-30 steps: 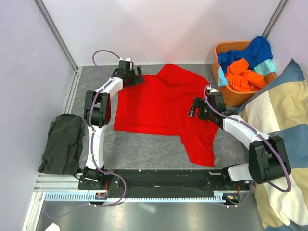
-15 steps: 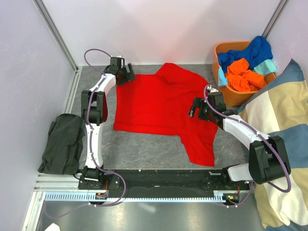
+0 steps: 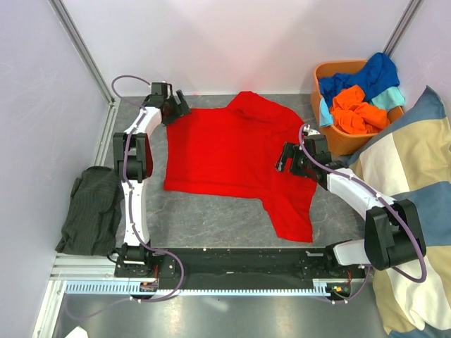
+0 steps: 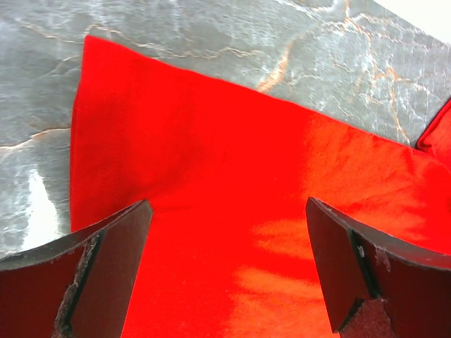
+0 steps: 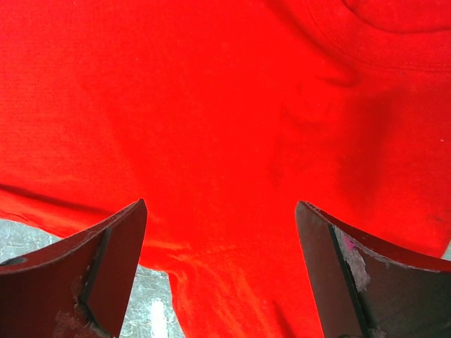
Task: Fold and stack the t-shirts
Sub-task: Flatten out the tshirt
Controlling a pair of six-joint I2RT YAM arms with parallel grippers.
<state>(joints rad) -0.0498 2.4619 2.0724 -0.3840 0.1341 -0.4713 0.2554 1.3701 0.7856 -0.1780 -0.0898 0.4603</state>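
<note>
A red t-shirt point(image 3: 229, 151) lies spread flat on the grey table, with one sleeve point(image 3: 292, 211) reaching toward the near edge. My left gripper point(image 3: 177, 105) presses open on its far left corner; the left wrist view shows the left gripper point(image 4: 227, 204) with only red cloth point(image 4: 211, 155) under it and nothing between the fingers. My right gripper point(image 3: 284, 159) stands open above the shirt's right side. In the right wrist view, the right gripper point(image 5: 220, 204) spans the red fabric point(image 5: 225, 105) near the sleeve seam. Blue point(image 3: 373, 74), orange point(image 3: 356, 113) and teal point(image 3: 389, 96) t-shirts lie bunched in a basket.
The orange basket point(image 3: 338, 143) stands at the far right. A big blue-and-beige checked cushion point(image 3: 416, 183) leans along the right side. A dark folded garment point(image 3: 91, 211) lies at the left by the wall. Bare grey table point(image 3: 211, 211) shows in front of the shirt.
My left gripper has slid left along the shirt's far edge to its far left corner, still open. The right arm has not moved.
</note>
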